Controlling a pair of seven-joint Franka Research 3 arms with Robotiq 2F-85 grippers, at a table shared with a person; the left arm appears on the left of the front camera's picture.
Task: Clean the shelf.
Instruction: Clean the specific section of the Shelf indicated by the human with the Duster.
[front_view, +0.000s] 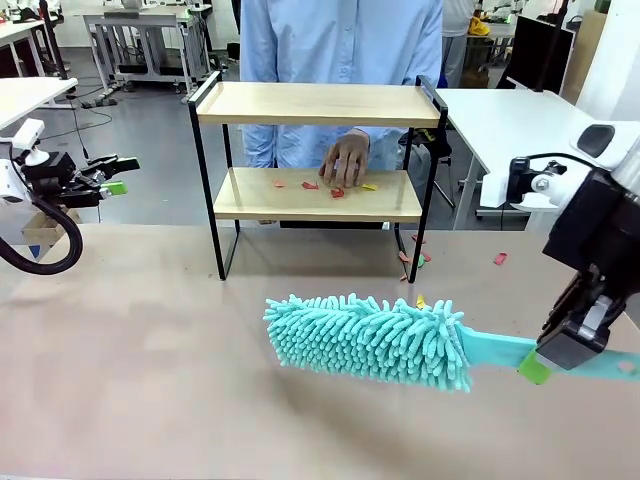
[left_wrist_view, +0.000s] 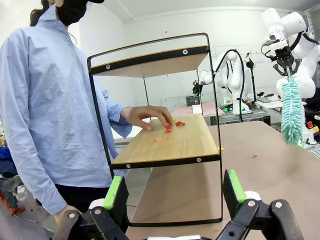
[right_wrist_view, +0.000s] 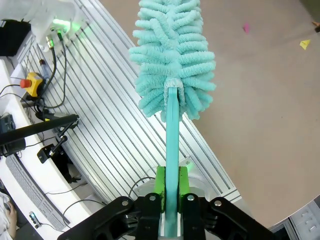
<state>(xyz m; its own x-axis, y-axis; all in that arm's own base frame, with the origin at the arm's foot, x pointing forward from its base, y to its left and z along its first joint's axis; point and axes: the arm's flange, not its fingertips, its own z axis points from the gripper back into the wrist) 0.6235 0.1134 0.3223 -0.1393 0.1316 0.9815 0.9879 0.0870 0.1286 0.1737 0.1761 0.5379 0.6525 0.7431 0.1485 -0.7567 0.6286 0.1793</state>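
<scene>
Nearest to you, the right gripper (front_view: 545, 360) is clamped on the flat teal handle (front_view: 500, 350) of a duster (front_view: 370, 340), green pads pressed to either side of it. In the right wrist view the handle runs straight up from between the fingers to the shaggy teal head. In the front view the head points toward the robot's left, low in the picture over the near part of the brown table (front_view: 150, 350). The left wrist view shows it lifted clear of the surface. Your left gripper (front_view: 120, 175) is off the table's left side, jaws spread wide with nothing between them. Its wrist view looks between the two green pads at the shelf. Farther across the table, a few paper scraps lie by the shelf's right legs: a yellow one (front_view: 420, 300) just beyond the duster head, and a red one (front_view: 500, 258) out to the right. The shelf (front_view: 320, 103) stands upright at the far middle of the table, two light wood boards in a thin black frame. The top board is bare, and the lower board (front_view: 280, 203) carries small red scraps (front_view: 338, 192) and a yellow scrap (front_view: 369, 187). The person's hand (front_view: 347, 160) reaches in over the lower board, fingertips down among those scraps. Behind the shelf stands the person in a light blue shirt (front_view: 340, 40).
</scene>
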